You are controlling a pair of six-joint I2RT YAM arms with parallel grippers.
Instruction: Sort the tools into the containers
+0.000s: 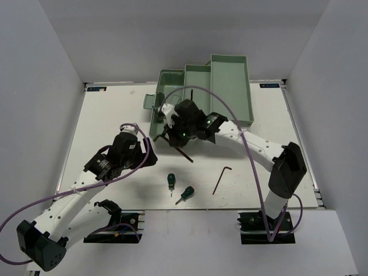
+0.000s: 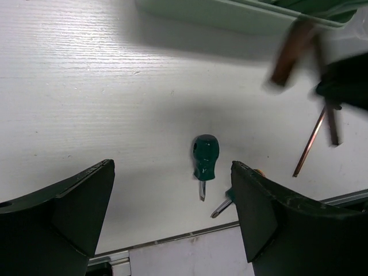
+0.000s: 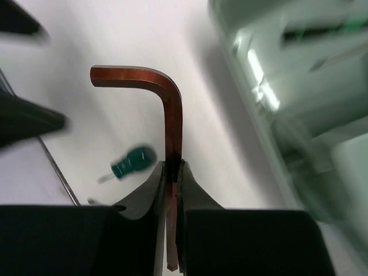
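Right jaws clamped on hex key (image 3: 171,115) near sage toolbox (image 1: 230,86) — tray contents unclear, left jaws wide, green screwdriver (image 2: 205,156) on desk (image 2: 103,98).

Table (image 1: 115,109): white, with a faint fine grain in the left wrist view
Toolbox trays (image 1: 230,80): pale sage green, plain; lid (image 1: 150,102): paler, translucent green
Hex key (image 3: 169,109) between the jaws of the right gripper (image 3: 171,172): glossy reddish-brown, coppery highlights along the bend
Second hex key (image 1: 220,179), loose on the table: dark brown
Screwdriver (image 1: 170,181): deep green handle, silver shaft
Other screwdriver (image 1: 185,194): same green handle, silver shaft
Jaws of the left gripper (image 2: 172,218) and of the right gripper: matt black
Left arm (image 1: 75,201) and right arm (image 1: 253,144): white links, black joints
Cables (image 1: 253,167): purple
Small light (image 1: 183,135) on the right wrist: green
Walls (image 1: 34,86): plain pale grey
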